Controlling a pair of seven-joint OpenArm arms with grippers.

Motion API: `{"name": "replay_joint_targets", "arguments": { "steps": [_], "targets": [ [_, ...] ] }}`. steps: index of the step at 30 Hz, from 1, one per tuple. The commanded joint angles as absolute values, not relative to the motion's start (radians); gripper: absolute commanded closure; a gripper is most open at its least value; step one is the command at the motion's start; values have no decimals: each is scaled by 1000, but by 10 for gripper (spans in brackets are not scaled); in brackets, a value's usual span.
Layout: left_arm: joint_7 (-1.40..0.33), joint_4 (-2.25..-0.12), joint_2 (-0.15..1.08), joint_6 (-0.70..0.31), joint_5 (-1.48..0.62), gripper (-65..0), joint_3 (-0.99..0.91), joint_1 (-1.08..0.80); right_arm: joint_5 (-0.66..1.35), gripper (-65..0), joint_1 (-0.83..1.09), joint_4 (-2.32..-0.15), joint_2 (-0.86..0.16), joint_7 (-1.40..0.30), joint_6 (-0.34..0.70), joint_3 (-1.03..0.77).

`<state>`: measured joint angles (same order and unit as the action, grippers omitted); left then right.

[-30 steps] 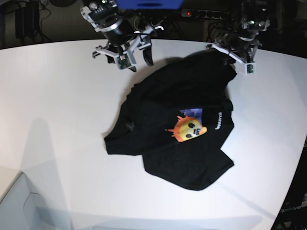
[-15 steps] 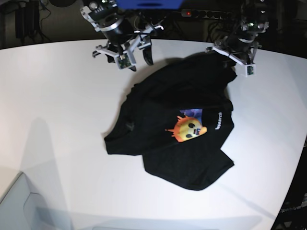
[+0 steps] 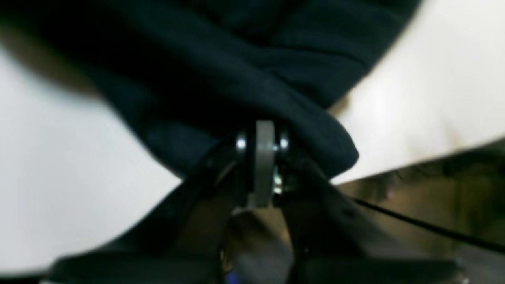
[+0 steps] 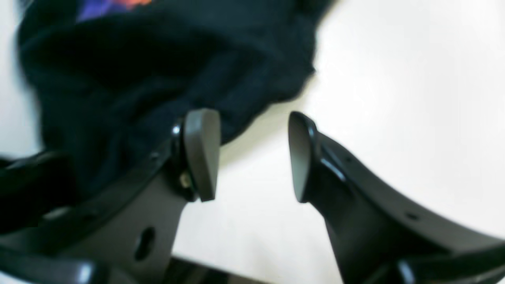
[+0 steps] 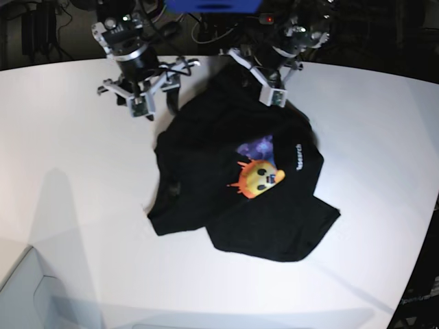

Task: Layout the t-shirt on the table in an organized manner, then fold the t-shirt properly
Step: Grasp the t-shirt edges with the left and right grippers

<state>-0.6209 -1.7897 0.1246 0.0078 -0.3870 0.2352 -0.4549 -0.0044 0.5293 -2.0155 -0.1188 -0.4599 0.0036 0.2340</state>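
Left gripper (image 3: 263,157): jaws clenched on a fold of the shirt; in the left wrist view the two pads meet with black cloth bunched over and around them.
Left gripper, base view (image 5: 269,88): at about 12 o'clock of the shirt, over its far edge.
Right gripper (image 4: 252,156): jaws released, a plain gap between the two pads, bare table showing through it.
Right finger (image 4: 201,152): the pad on the left of the right wrist view sits just beside the shirt's edge; whether it touches the cloth cannot be told.
Right gripper, base view (image 5: 145,103): at about 10 o'clock of the shirt, just off its upper-left edge.
Shirt (image 5: 240,185): black, crumpled, lying near the middle of the table, wrinkled and partly folded over itself.
Print (image 5: 258,178): orange-yellow sun face turned up, a purple patch at its 12 o'clock, white lettering at its 2 o'clock.
Table (image 5: 75,192): white, wide, curved edge at the far side.
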Motion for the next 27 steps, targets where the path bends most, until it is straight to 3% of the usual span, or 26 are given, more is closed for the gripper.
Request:
{"name": "replay_joint_targets", "arguments": {
  "steps": [1,5,12,14,17,21,24,27],
  "targets": [
    [-598,-1827,125,7,-397,-4,263,-430,-5,-290,529,-2032,-120,-437,5,216],
    [-604,-1860,133,10,-394,-6,369,-360,-5,-291,503,-2032,-120,-438,5,119],
    [-727,-1888,174,8,-450,-37,381,-282,-5,-292,438,-2034,-120,-516,8,53],
    [-766,-1913,188,12,-479,-126,383,-275,-5,-292,420,-2034,-120,-564,8,53],
    [-779,-1946,197,5,-524,-313,381,-268,-2,-292,401,-2032,-120,-579,8,54],
    [-777,-1989,209,12,-541,-519,346,-271,-2,-292,384,-2032,-116,-584,74,54],
    [-777,-1997,213,12,-542,-617,236,-275,-2,-292,384,-2032,-116,-585,117,53],
    [-777,-1988,200,12,-542,-650,82,-269,-2,-292,389,-2032,-113,-585,154,54]
  ]
}}
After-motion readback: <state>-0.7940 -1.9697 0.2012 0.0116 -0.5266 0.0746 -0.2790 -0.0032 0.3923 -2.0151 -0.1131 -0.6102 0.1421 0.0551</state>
